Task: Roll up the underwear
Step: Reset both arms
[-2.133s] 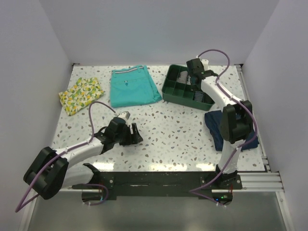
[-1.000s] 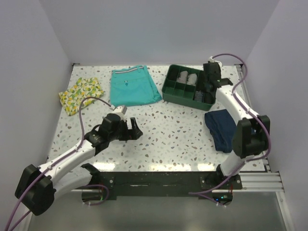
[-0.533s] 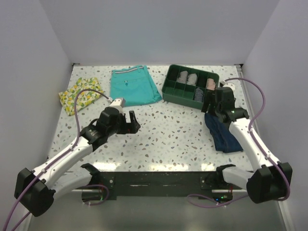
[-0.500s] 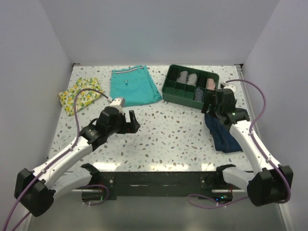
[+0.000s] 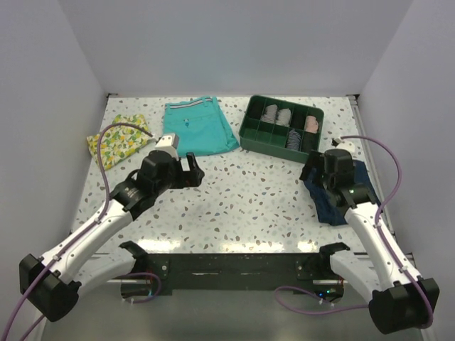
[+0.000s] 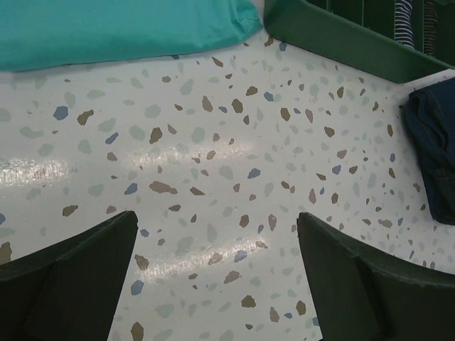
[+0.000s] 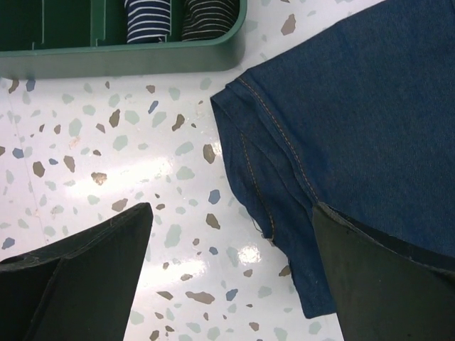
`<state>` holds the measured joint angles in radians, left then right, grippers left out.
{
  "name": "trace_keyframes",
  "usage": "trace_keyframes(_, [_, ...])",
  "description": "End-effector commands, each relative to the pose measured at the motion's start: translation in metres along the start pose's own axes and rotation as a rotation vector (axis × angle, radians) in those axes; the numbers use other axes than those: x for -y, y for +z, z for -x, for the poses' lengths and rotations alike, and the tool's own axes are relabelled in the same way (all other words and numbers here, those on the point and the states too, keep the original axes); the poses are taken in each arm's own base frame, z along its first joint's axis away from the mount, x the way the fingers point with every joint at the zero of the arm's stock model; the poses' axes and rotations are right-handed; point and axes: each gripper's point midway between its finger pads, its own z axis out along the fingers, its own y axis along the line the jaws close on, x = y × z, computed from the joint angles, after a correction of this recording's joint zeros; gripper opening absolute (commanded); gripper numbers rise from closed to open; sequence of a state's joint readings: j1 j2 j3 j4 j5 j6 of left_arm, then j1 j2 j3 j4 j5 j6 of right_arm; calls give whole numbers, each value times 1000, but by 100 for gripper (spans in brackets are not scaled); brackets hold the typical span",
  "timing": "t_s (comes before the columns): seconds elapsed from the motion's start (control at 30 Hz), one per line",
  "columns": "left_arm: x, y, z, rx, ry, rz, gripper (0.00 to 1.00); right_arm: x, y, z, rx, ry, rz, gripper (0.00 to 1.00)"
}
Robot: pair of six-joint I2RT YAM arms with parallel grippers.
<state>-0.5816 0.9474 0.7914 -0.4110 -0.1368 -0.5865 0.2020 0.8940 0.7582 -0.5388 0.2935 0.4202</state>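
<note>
Rolled up in a front compartment of the green tray (image 7: 121, 60) lies a dark cloth with thin pale stripes (image 7: 206, 11); it looks like the underwear. A navy roll with white stripes (image 7: 148, 18) sits beside it. My right gripper (image 7: 231, 270) hangs open and empty in front of the tray. Its right finger is over the left edge of a plain navy garment (image 7: 355, 114). My left gripper (image 6: 213, 270) is open and empty above bare table, left of centre (image 5: 190, 170). From above, the right gripper (image 5: 313, 174) is just short of the tray's near right corner.
Teal shorts (image 5: 195, 128) lie at the back, with a lemon-print cloth (image 5: 119, 140) at the back left. The green tray (image 5: 274, 150) holds several rolled cloths. The plain navy garment (image 5: 334, 195) lies near the table's right edge.
My right arm has drawn back from the tray toward the near side and now hangs over the navy garment's edge, jaws wider. My left arm has shifted a little toward the teal shorts.
</note>
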Motion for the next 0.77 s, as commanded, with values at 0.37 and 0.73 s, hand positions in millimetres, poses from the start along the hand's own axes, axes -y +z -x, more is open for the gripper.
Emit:
trace_keyframes(0.37, [-3,-2,54,160,-16,89,100,7,1,-4,32,24,-18,99])
trace_keyframes(0.73, [-8,20,58,178,13,140,100,8,4,-8,29,27,-21,99])
